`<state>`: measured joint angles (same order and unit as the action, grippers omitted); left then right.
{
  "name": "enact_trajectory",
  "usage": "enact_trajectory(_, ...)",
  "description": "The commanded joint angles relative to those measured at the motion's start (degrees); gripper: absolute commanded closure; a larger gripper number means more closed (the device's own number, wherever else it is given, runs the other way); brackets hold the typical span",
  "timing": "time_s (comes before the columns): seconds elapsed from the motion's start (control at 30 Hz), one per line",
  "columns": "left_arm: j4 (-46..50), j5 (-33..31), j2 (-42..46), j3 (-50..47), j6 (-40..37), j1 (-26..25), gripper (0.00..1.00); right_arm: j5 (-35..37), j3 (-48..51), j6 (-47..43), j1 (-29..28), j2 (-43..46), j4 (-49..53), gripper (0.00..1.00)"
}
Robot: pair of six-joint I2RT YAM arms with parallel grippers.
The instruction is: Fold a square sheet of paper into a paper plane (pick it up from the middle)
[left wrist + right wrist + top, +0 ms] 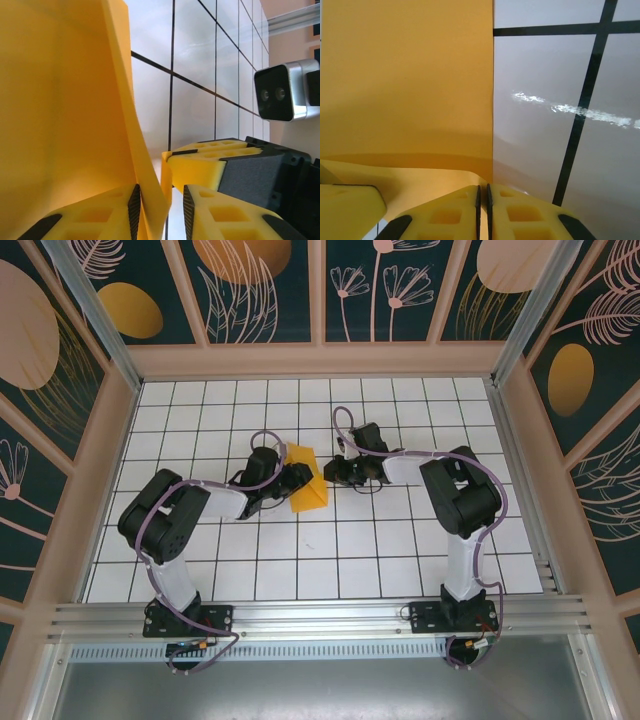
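The square sheet of paper [306, 490] is orange-yellow and folded, and it stands partly raised off the white grid table [330, 550] between both grippers. My left gripper [291, 483] reaches it from the left. In the left wrist view the sheet [65, 100] rises as a tall creased wall, its fold passing between the fingers of my left gripper [161, 196]; the jaws stand apart and the paper rests against the left pad only. My right gripper [336, 472] comes from the right. In the right wrist view its jaws [482, 189] are pressed nearly together on a curled edge of the sheet [410, 75].
One yellow finger of the right gripper [210, 162] sits just beyond my left fingers, with the right wrist camera [280, 92] behind it. Wooden-framed walls [320, 358] enclose the table. An aluminium rail [320, 615] runs along the near edge by the arm bases.
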<state>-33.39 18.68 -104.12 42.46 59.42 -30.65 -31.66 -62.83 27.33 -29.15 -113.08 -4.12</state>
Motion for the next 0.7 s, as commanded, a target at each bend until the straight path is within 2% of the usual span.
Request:
enact_trajectory(0.0,2.3,-0.1,-1.2,1.0,-1.7,0.5,0.72,-1.4,0.5,-0.6,-0.3,-0.2,-0.6,0.83)
enact_trajectory(0.17,2.7,-0.5,-1.1,0.8,-1.8,0.4,0.77,-0.2,1.3,0.4,0.1,2.2,-0.8,0.73)
enact_trajectory(0.4,3.5,-1.9,0.9,0.9,-2.3,0.4,0.99,4.8,5.3,2.5,1.1,10.3,-3.5,0.56)
enact_trajectory(0.57,9.8,-4.4,5.5,2.5,-6.2,0.5,1.00,11.8,8.6,2.4,1.7,17.3,-3.6,0.45)
enact_trajectory(0.67,17.4,-7.8,10.9,4.3,-10.5,0.4,1.00,16.1,11.8,2.7,2.7,22.1,-4.7,0.38)
